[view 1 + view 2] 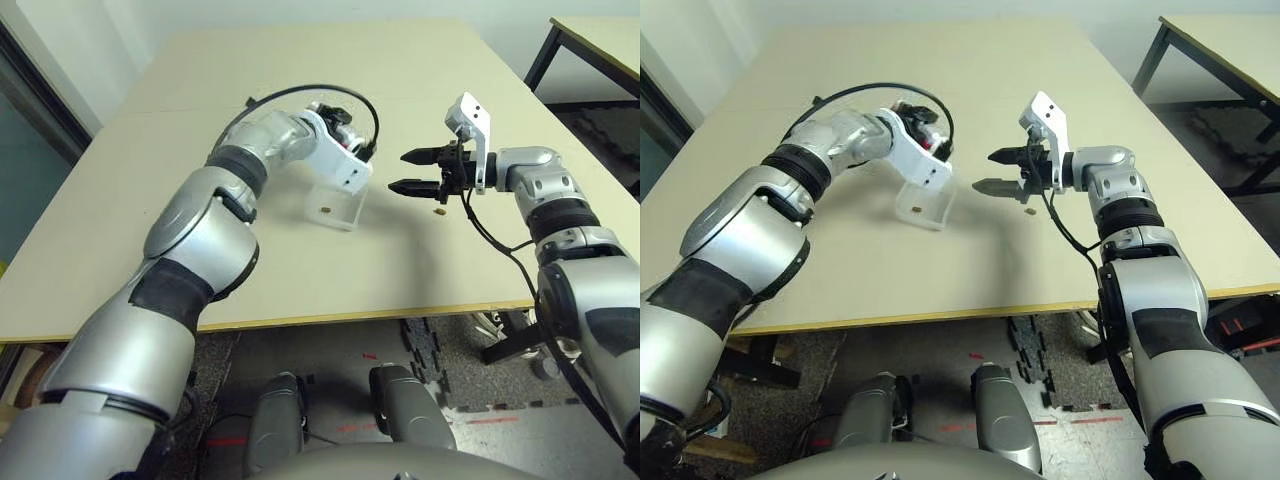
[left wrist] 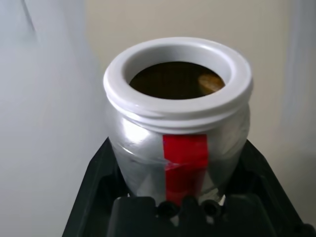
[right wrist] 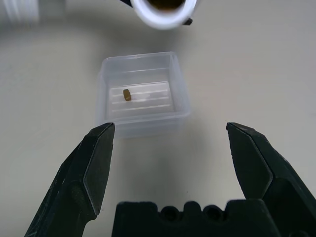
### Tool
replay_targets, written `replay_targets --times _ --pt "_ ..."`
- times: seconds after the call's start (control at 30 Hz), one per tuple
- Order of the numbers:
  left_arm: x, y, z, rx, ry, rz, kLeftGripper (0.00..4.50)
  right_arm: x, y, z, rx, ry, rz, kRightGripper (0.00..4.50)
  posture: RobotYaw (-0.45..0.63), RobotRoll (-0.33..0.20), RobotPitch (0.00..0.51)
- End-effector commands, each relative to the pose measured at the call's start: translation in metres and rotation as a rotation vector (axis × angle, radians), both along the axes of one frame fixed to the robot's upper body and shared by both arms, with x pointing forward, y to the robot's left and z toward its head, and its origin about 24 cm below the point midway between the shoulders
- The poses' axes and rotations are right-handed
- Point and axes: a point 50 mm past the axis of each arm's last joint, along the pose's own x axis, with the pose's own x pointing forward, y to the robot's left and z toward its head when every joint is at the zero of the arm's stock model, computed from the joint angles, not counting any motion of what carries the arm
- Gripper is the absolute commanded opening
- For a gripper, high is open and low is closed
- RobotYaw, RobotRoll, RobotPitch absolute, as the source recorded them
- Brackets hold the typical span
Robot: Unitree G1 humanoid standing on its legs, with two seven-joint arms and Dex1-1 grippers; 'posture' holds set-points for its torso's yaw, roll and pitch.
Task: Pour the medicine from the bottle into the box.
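Left hand (image 2: 177,207) is clamped on the bottle (image 2: 177,143), cap off, its white-rimmed mouth tipped out past the fingers; one pill of the medicine (image 2: 210,82) sits just inside the rim. The box (image 3: 143,94), at frame centre of the left eye view on the desk (image 1: 420,80), lies directly under that hand and holds one pill (image 3: 127,94). Right hand (image 1: 412,171), right of centre, hangs released with fingers wide apart just beside the box, and another pill (image 1: 439,212) lies on the desk just below it.
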Motion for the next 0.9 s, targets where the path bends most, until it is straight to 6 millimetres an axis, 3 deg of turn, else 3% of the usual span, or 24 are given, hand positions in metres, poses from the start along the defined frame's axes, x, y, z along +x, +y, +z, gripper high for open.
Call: replay_targets --times 0.03,0.1,0.3,0.63,0.9 --pt "0.001 0.007 -0.002 -0.359 0.231 0.089 2.68 -0.001 0.000 -0.005 0.002 0.009 -0.007 4.50 -0.19 0.000 0.045" --pt "0.001 0.011 -0.006 -0.512 0.334 0.133 2.68 -0.001 -0.001 -0.005 -0.002 0.012 -0.003 4.50 -0.19 0.000 0.046" --pt "0.001 0.028 -0.019 -0.708 0.439 0.228 2.68 -0.001 0.000 -0.006 -0.018 0.013 0.011 4.50 -0.18 0.000 0.050" --pt "0.006 0.058 -0.011 -1.015 0.380 0.365 2.68 -0.001 0.002 -0.007 -0.042 0.002 0.021 4.50 -0.19 0.000 0.051" --pt "-0.002 0.112 -0.039 -1.192 0.184 0.580 2.68 -0.001 0.004 -0.009 -0.048 -0.007 0.025 4.50 -0.17 0.000 0.056"
